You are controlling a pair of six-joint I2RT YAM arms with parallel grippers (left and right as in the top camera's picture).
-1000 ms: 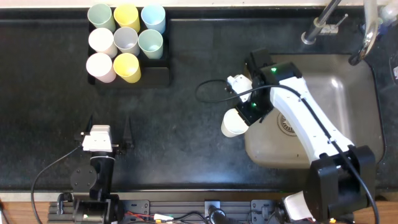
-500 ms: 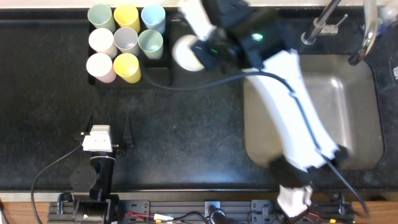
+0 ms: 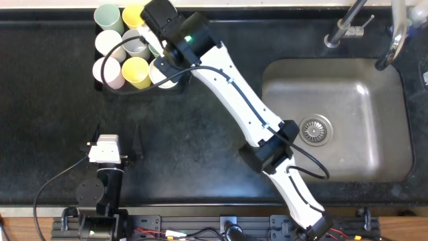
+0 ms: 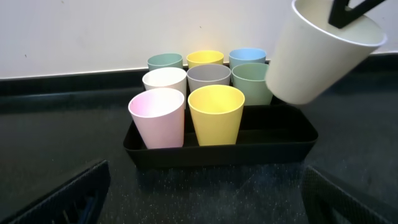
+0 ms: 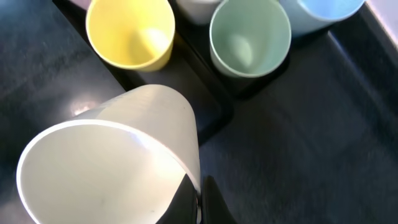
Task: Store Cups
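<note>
Cup, white, hangs tilted above the near right corner of the tray, clamped at its rim by the right gripper. Eight other cups stand upright in the tray, at the far left of the counter. Left gripper sits at the near left, fingers apart. Sink lies at the right.

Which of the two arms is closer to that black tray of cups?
Right. The right gripper holds a white cup just above the tray; the left gripper is down the counter, well apart from it.
</note>
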